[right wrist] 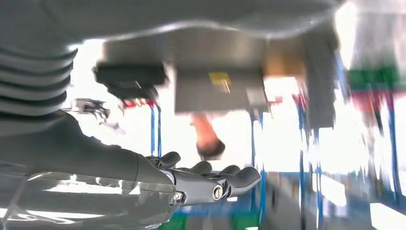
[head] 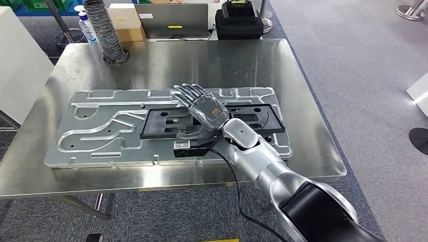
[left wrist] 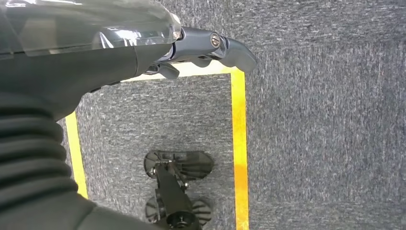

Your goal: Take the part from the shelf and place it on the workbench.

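Part (head: pixel 212 120), a black flat plate, lies on the workbench (head: pixel 303 101) under the right hand's (head: pixel 199 108) spread fingers; lifting away carelessly could drag it askew.

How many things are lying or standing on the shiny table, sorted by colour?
Silver: 1, the big grooved plate
Black: 1, the flat part lying on the plate
Grey: 1, the ribbed hose standing at the far edge
Total: 3
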